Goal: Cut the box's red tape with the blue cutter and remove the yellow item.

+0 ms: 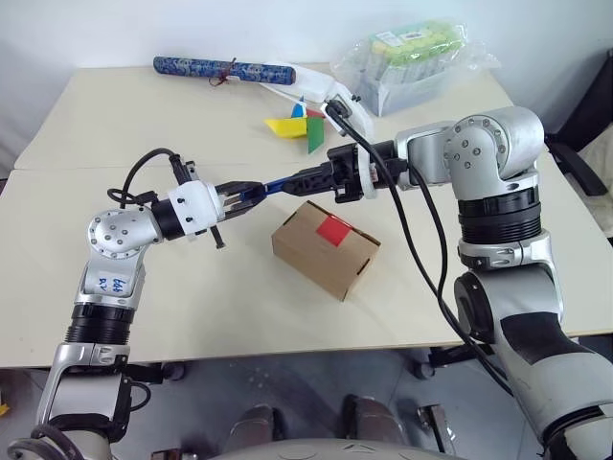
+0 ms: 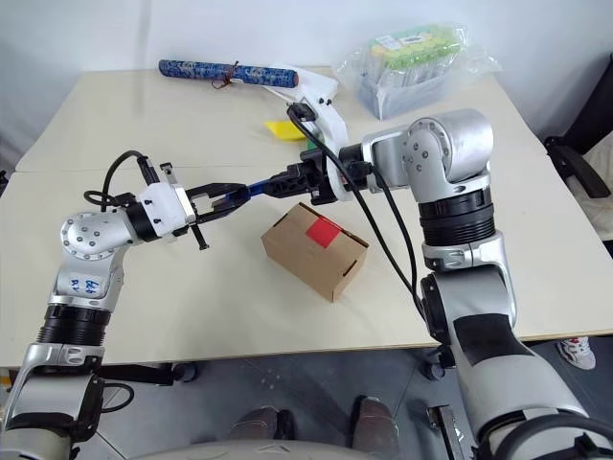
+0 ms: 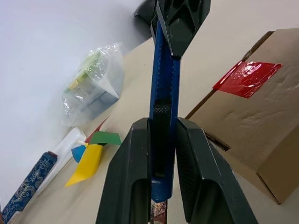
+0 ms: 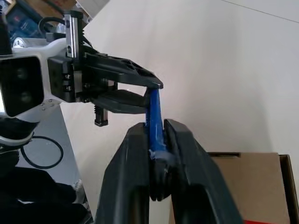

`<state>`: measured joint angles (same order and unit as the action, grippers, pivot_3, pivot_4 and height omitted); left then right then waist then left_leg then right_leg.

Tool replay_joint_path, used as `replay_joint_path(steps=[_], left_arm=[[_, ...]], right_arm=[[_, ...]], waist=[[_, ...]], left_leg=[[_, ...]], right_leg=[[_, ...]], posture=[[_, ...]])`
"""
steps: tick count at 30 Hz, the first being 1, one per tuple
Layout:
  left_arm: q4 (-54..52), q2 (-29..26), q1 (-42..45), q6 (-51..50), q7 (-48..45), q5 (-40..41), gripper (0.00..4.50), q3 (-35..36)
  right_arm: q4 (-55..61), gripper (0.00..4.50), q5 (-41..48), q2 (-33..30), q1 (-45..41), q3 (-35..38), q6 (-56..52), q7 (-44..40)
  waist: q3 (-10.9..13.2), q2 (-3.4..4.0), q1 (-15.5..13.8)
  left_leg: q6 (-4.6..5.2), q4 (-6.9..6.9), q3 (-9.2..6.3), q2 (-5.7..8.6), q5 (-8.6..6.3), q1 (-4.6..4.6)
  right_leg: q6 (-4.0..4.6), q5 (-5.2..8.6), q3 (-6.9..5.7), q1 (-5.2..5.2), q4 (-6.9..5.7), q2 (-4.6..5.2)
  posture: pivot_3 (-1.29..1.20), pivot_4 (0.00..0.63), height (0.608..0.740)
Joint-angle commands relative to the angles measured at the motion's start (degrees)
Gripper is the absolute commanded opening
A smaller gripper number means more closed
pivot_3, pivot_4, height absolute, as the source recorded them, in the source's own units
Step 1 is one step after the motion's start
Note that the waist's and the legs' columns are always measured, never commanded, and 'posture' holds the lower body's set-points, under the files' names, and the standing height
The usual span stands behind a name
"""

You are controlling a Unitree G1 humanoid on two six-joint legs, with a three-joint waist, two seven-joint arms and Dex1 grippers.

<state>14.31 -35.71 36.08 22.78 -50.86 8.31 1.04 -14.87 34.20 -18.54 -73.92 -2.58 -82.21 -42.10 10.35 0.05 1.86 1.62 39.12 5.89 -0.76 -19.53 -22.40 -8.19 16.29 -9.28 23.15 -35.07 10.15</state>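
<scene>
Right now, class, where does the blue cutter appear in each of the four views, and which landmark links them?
Left eye view: blue cutter mid-air at centre, between both pincers.
Right eye view: the same, above the box.
Left wrist view: upright at centre, clamped in the left pincer.
Right wrist view: at centre, clamped in the right pincer.
Shared landmark: the box.

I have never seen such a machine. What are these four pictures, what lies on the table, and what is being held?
It is a humanoid robot with two arms, each ending in a two-fingered gripper. Two pictures come from head cameras looking down; two come from cameras on the wrists. Above the table, the left gripper and the right gripper both pinch the blue cutter, one at each end. Below it sits the box, closed, with the red tape on top. Farther back lie a paper pinwheel, a dark-blue patterned roll and a plastic-wrapped tray.
</scene>
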Motion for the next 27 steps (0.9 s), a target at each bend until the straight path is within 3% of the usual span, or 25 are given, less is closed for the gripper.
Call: replay_joint_path(steps=[1,3,4,15,22,27], left_arm=[[-2.3,-0.8,0.1,-3.8,-1.6,2.7,0.40,0.5],[-2.6,-0.8,-0.1,-7.0,-2.6,4.0,0.40,0.4],[-2.8,-0.6,0.0,-9.0,-2.6,4.8,1.14,0.7],[-1.4,-4.8,-0.2,-18.2,-1.3,6.9,4.47,6.9],[-4.9,-8.8,-3.7,-27.8,-1.7,10.8,4.50,11.2],[-10.3,-8.2,-4.4,-38.1,-2.7,18.0,4.50,12.7]], right_arm=[[1.3,0.19,0.2,-1.4,-1.4,1.6,1.3,0.2],[1.5,0.19,0.4,-1.5,-1.4,1.5,1.3,0.1],[1.7,0.19,0.5,-1.5,-1.5,1.7,1.2,0.2],[4.2,0.19,1.1,-3.4,-2.5,3.4,0.7,1.1],[6.1,0.19,0.7,-6.7,-2.2,4.3,0.9,2.3],[11.4,0.19,1.1,-14.5,0.9,2.8,2.3,-1.1]], waist=[[0.0,0.00,0.0],[0.0,0.00,0.0],[0.0,0.00,0.0],[0.0,0.00,0.1],[0.0,0.00,0.1],[0.0,-0.08,-0.6]], left_leg=[[0.00,0.00,0.00,0.00,0.00,0.00],[0.00,0.00,0.00,0.00,0.00,0.00],[0.00,0.00,0.00,0.00,0.00,0.00],[0.00,0.00,-0.01,-0.01,0.00,0.00],[0.00,-0.01,-0.08,-0.02,0.00,0.01],[0.00,0.04,-0.20,0.04,0.00,-0.09]], right_leg=[[0.00,0.00,0.00,0.00,0.00,0.00],[0.00,0.00,0.00,0.00,0.00,0.00],[0.00,0.00,0.00,0.00,-0.01,0.00],[0.00,0.00,0.00,0.00,0.00,-0.01],[0.00,0.00,0.02,0.01,0.00,-0.01],[0.00,0.00,0.03,-0.01,-0.02,0.00]], posture=[[0.00,0.150,0.740],[0.00,0.150,0.740],[0.00,0.150,0.740],[0.00,0.150,0.740],[0.00,0.150,0.740],[0.00,0.150,0.740]])
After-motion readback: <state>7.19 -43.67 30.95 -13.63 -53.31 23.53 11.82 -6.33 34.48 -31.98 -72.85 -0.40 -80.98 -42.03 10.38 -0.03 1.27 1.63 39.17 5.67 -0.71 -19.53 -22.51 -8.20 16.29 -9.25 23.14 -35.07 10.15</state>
